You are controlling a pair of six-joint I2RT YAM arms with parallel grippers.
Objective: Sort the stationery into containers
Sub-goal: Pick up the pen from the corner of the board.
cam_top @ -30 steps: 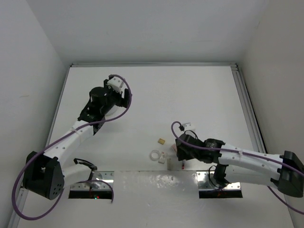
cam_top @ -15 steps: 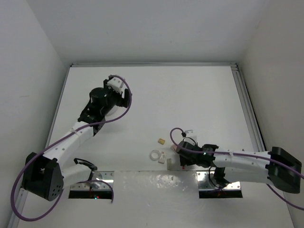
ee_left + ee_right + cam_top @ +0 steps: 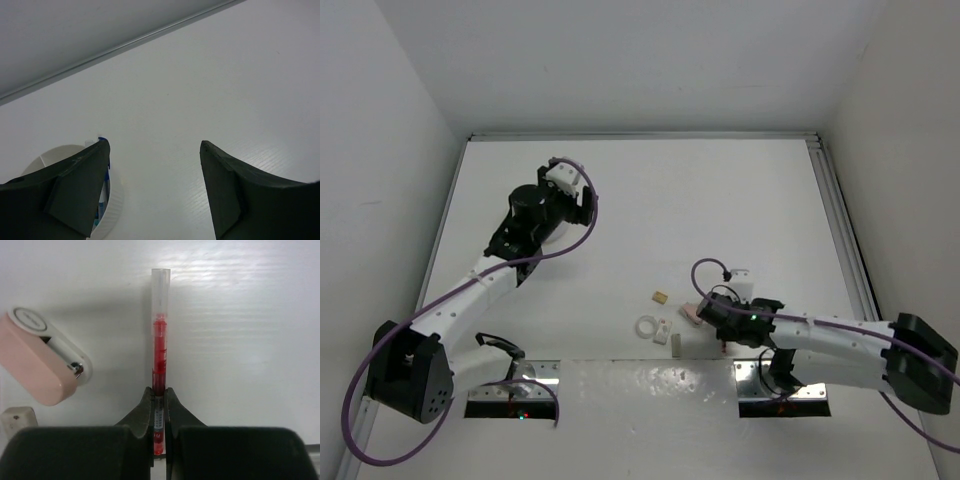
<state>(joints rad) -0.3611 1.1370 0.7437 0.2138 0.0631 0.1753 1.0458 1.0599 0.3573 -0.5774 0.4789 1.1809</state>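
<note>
The red pen [image 3: 159, 350] lies on the table, and my right gripper [image 3: 159, 391] is shut on its lower end. In the top view only a red tip of the pen [image 3: 722, 346] shows under the right wrist. A pink and white mini stapler lies just left of the pen and also shows from above [image 3: 690, 313]. The tan block [image 3: 660, 296], the clear tape ring [image 3: 645, 327] and small white erasers [image 3: 667, 333] lie further left. My left gripper [image 3: 154, 145] hangs open and empty beside the round white tub [image 3: 116, 202], which has a blue item inside.
The left arm [image 3: 525, 225] covers most of the tub in the top view. White walls close in the table on the left, back and right, with a metal rail [image 3: 840, 220] along the right side. Metal base plates [image 3: 785, 385] sit at the near edge.
My right gripper has shut on the red pen and the wrist has shifted a little to the right, uncovering the pink stapler. The left arm has stayed put.
</note>
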